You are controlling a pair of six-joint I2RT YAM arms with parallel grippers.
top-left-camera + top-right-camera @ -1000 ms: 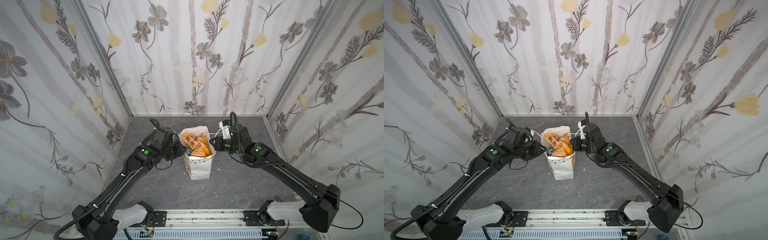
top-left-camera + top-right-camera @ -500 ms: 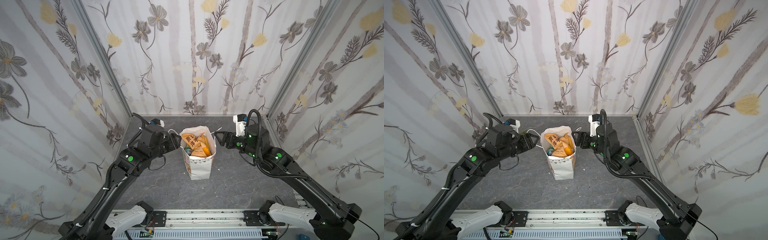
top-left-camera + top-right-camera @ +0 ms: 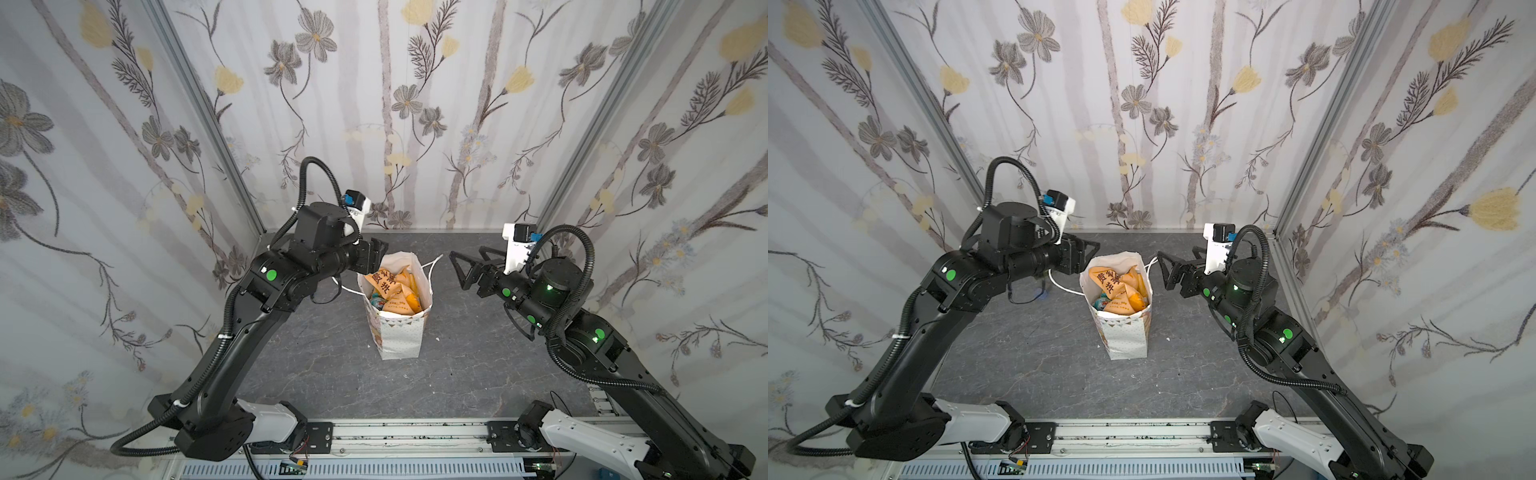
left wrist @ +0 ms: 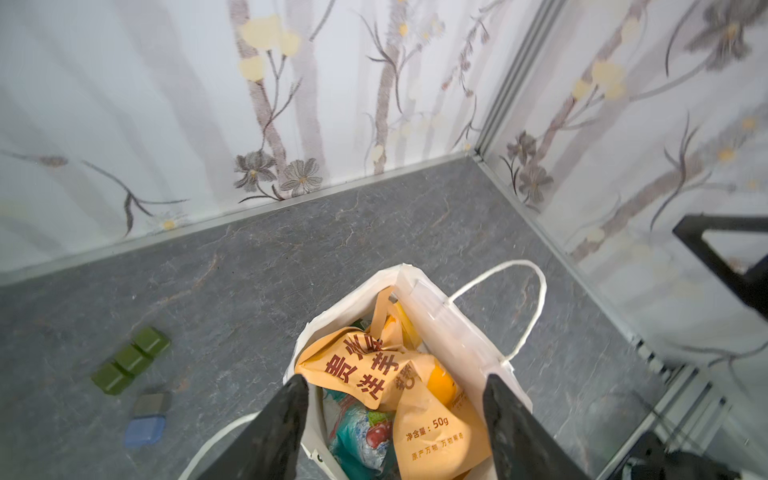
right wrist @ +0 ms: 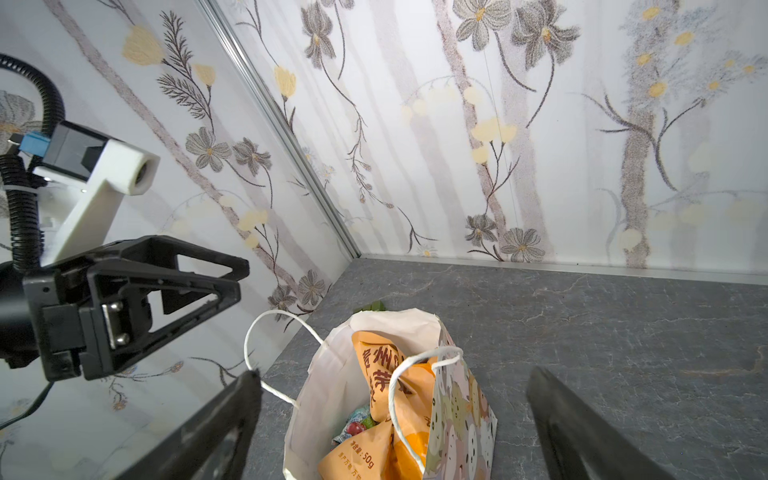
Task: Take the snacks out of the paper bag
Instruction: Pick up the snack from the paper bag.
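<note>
The white paper bag point(image 3: 400, 332) point(image 3: 1126, 338) stands upright mid-table with its mouth open. Orange-yellow snacks point(image 3: 394, 286) point(image 3: 1116, 291) point(image 4: 374, 368) point(image 5: 384, 374) fill it, and a teal packet point(image 4: 360, 436) lies lower down. My left gripper point(image 3: 380, 258) point(image 3: 1094, 249) point(image 4: 395, 380) hangs open just left of the rim, holding nothing. My right gripper point(image 3: 457, 270) point(image 3: 1163, 270) point(image 5: 392, 374) hovers wide open a short way right of the bag, also holding nothing. Both white cord handles point(image 4: 528, 316) point(image 5: 266, 345) hang loose outside the bag.
Three dark green blocks point(image 4: 131, 359) lie in a row on the grey table left of the bag, with a grey block point(image 4: 151, 403) and a blue block point(image 4: 145, 430) beside them. Flowered walls close in the back and both sides. A metal rail point(image 3: 395, 436) runs along the front.
The left gripper has risen at the bag's rim and the right one has drawn back rightward, and both jaws have opened wider. The bag stays upright.
</note>
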